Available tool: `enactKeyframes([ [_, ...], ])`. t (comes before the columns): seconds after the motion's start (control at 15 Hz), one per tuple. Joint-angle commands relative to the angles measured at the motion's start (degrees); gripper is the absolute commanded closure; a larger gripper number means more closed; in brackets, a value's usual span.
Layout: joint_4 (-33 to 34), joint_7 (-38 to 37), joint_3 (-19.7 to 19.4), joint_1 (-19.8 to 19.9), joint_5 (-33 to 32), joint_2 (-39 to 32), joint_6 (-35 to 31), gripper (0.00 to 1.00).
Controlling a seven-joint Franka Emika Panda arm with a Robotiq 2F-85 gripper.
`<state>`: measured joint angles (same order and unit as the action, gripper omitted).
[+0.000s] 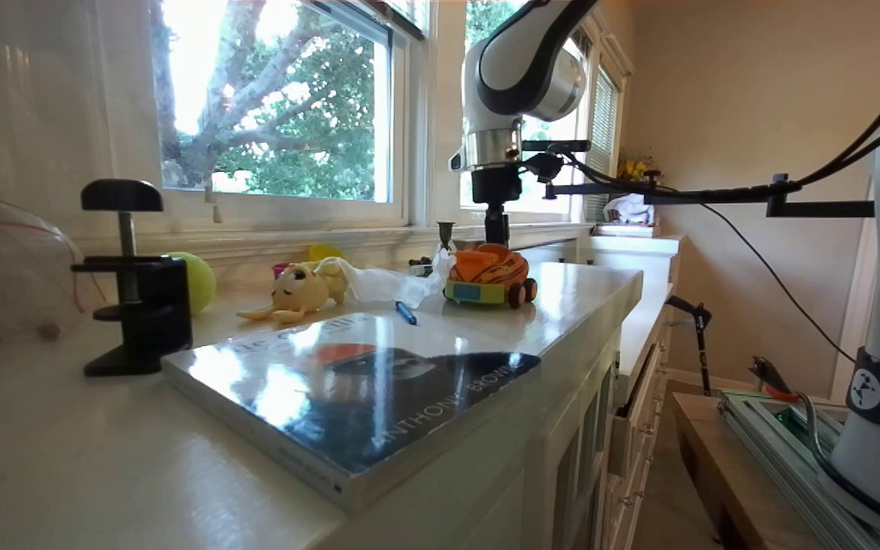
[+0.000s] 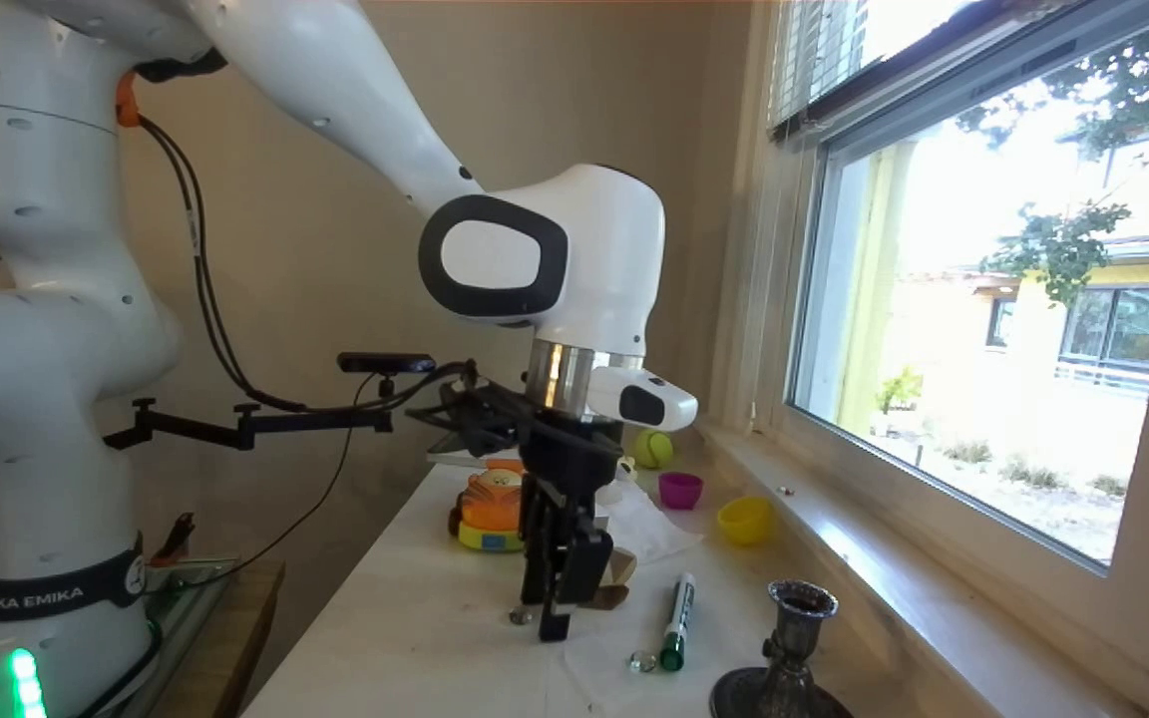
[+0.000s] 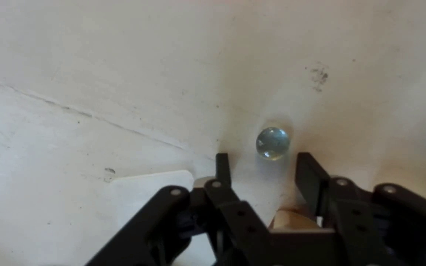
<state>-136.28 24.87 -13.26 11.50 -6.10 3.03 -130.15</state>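
My gripper is open and points down over the white counter, with nothing between its fingers. A clear glass marble lies on the counter just beyond the gap between the fingertips, apart from both. In an exterior view the gripper is low over the counter, with the marble beside its fingers. A brown piece shows behind the fingers, and also in an exterior view. In an exterior view the orange toy car hides the fingertips of the gripper.
A green marker, another marble and a dark candlestick are near the gripper. A yellow cup, purple cup, tennis ball, white wrap, plush toy, pen, book and clamp stand around.
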Motion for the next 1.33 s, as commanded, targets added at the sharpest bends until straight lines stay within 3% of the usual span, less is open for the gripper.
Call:
enactKeyframes([
  [0.0, 0.32, 1.40, -0.13, 0.20, 1.70, -0.21, -0.21, 0.81],
  [0.13, 0.37, 1.40, -0.12, 0.15, 1.96, -0.17, -0.09, 0.90],
  [0.2, 0.41, 1.40, -0.11, 0.10, 2.07, -0.12, 0.07, 0.87],
  [0.27, 0.42, 1.36, -0.10, 0.06, 2.07, -0.07, 0.16, 0.59],
  [0.33, 0.39, 1.42, -0.14, 0.08, 2.11, -0.15, 0.04, 0.61],
  [0.47, 0.39, 1.32, -0.21, 0.13, 2.00, -0.04, 0.16, 0.54],
  [1.0, 0.27, 0.72, 0.16, -0.20, 1.60, 0.53, 0.99, 0.00],
  [1.27, 0.35, 0.46, 0.30, -0.30, 1.83, 0.40, 2.98, 0.00],
])
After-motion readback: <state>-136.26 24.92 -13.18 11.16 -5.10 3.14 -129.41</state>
